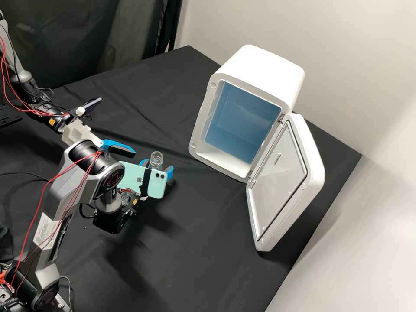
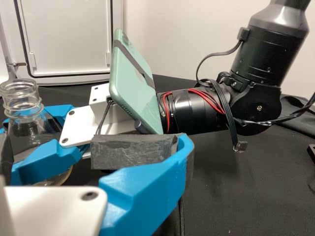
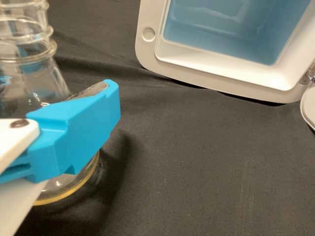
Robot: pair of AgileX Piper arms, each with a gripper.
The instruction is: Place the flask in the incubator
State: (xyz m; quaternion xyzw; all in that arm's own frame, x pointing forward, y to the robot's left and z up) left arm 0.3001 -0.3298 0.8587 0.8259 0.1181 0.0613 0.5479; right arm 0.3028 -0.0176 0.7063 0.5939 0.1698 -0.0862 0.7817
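Note:
A clear glass flask [image 1: 156, 157] stands upright on the black bench, left of the white incubator [image 1: 264, 71]. The incubator's door [image 1: 299, 173] hangs open and its blue inside faces the flask. My right gripper [image 1: 157, 168] is shut on the flask; one blue finger [image 3: 74, 128] presses on the glass body [image 3: 29, 64], and the base rests on the cloth. The left wrist view has the flask [image 2: 22, 105] with blue fingers on both sides. My left gripper [image 1: 120, 148] hangs open and holds nothing just left of the flask, and its padded finger [image 2: 147, 182] is apart from the glass.
A mint green phone [image 1: 149, 177] is strapped to the right arm's wrist, close to the left gripper. The incubator's rim [image 3: 197, 64] lies a short way ahead of the flask over bare black cloth. The bench ends just right of the open door.

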